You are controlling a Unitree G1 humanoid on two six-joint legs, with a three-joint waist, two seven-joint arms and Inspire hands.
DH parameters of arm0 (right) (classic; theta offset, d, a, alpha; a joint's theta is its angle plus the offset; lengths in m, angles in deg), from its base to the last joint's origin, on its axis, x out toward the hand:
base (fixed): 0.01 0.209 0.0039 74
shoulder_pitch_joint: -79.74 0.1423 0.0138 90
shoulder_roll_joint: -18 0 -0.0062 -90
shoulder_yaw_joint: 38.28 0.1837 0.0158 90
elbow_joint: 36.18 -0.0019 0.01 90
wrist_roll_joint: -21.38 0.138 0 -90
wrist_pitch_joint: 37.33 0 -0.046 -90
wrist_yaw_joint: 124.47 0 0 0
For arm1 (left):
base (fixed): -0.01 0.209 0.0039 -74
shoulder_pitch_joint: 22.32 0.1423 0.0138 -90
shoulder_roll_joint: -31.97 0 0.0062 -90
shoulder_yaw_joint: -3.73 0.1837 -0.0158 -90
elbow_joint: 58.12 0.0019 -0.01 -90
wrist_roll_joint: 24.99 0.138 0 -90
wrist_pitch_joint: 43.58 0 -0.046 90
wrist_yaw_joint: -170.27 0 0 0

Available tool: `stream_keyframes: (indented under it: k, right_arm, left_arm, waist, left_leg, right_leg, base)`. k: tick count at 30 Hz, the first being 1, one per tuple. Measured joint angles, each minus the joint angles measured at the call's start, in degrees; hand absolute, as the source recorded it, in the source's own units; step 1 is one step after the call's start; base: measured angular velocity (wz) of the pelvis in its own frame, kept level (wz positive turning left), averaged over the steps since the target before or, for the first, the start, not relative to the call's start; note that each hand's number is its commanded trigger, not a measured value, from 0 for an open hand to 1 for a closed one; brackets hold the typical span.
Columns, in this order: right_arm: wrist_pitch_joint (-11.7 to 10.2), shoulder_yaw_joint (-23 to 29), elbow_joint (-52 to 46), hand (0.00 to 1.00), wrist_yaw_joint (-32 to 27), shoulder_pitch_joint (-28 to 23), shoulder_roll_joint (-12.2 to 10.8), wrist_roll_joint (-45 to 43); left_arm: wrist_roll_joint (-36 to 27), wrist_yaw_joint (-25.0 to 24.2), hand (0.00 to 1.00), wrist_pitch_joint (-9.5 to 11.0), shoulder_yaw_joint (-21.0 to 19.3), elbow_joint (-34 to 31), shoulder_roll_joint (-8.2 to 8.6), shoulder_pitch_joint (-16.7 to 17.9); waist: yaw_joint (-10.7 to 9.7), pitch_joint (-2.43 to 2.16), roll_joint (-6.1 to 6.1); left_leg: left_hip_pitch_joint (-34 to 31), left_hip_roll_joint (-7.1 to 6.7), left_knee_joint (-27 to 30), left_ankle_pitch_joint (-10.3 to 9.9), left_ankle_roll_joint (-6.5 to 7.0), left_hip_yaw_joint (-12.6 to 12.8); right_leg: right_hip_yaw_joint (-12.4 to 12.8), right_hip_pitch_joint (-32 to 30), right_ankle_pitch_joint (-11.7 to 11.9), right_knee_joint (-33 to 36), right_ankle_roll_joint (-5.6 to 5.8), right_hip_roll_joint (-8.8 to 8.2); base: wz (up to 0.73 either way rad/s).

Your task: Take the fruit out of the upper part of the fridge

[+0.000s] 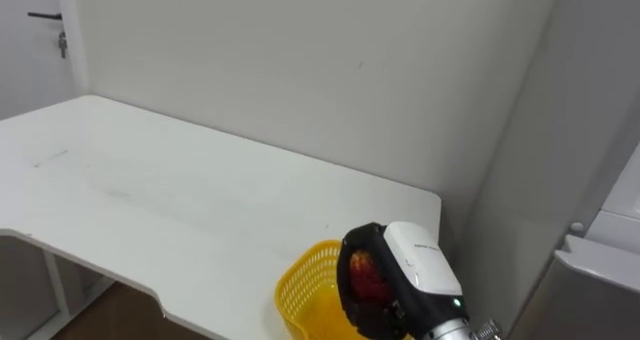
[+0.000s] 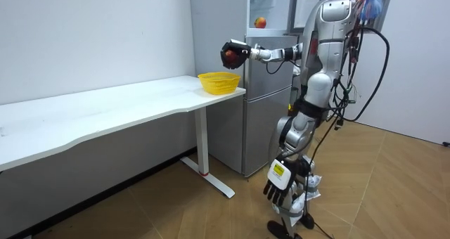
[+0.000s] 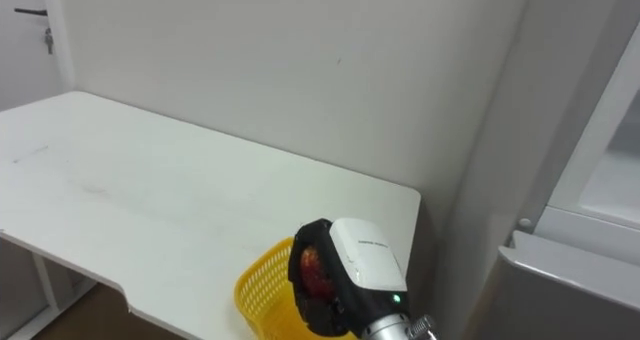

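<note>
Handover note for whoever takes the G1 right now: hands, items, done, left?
Right hand: shut on a red fruit, held above the yellow basket at the white table's end by the fridge.
Left hand: open, hanging by the leg.
Done: red fruit is out of the fridge.
Left: drop it into the basket; another fruit sits in the upper fridge.

The fruit (image 1: 365,277) is round and red with orange-yellow patches, and the curled fingers of the right hand (image 1: 420,265) enclose it so that only part of its skin shows. It is held in the air just above the yellow mesh basket (image 1: 300,292), which stands upright at the end of the white table (image 1: 200,210) nearest the fridge (image 2: 267,91). A second red-and-orange fruit (image 2: 260,22) sits on a shelf in the fridge's upper compartment.
</note>
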Motion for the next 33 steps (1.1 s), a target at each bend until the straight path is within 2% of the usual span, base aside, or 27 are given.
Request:
stream_keyframes:
  k: [4,15,22,25,33]
  right_arm:
    - [0.0,0.0,0.51,0.0,0.0,0.01,0.03,0.05]
    - [0.24,0.0,1.93,0.0,0.0,1.73,0.13,0.72]
    - [0.45,0.06,2.01,0.0,1.43,2.19,0.13,0.85]
    - [0.45,0.06,2.01,0.0,1.78,2.19,0.13,0.85]
    - [0.42,0.06,2.01,0.0,1.83,2.19,0.14,1.04]
  left_arm:
    - [0.06,0.01,0.0,-0.04,-0.04,-0.12,0.01,-0.07]
    - [0.05,0.05,0.0,-0.14,-0.05,-2.18,0.11,0.07]
    - [0.07,-0.14,0.0,-1.07,-0.08,-2.19,0.15,0.69]
    - [0.06,-0.59,0.0,-1.08,-0.08,-2.2,0.13,0.75]
    - [0.06,-0.67,0.0,-1.07,-0.08,-2.23,0.09,0.72]
  waist:
    - [0.01,-0.01,-0.01]
    - [-0.07,-0.41,-0.59]
    - [-0.08,-0.34,-0.5]
    - [-0.09,-0.14,-0.21]
    - [-0.1,-0.13,-0.19]
  left_leg:
    - [0.01,0.01,-0.15,0.0,0.0,-0.05]
    - [0.09,0.01,-0.17,0.0,0.0,-0.13]
    - [0.04,-0.02,-0.15,0.0,0.0,-0.22]
    - [-0.03,-0.02,-0.15,0.0,0.0,-0.22]
    - [-0.22,-0.01,-0.14,0.0,0.0,-0.25]
  right_leg:
    - [0.01,-0.02,-0.03,0.01,0.05,0.0]
    - [0.0,0.08,-0.03,0.08,0.06,0.0]
    - [-0.05,0.07,-0.03,0.1,0.07,-0.03]
    - [-0.04,-0.01,-0.03,0.11,0.07,-0.03]
    - [-0.02,-0.15,-0.04,0.03,0.08,0.0]
  base:
    - [0.0]
    - [0.0]
    - [0.0]
    - [0.0]
    - [0.0]
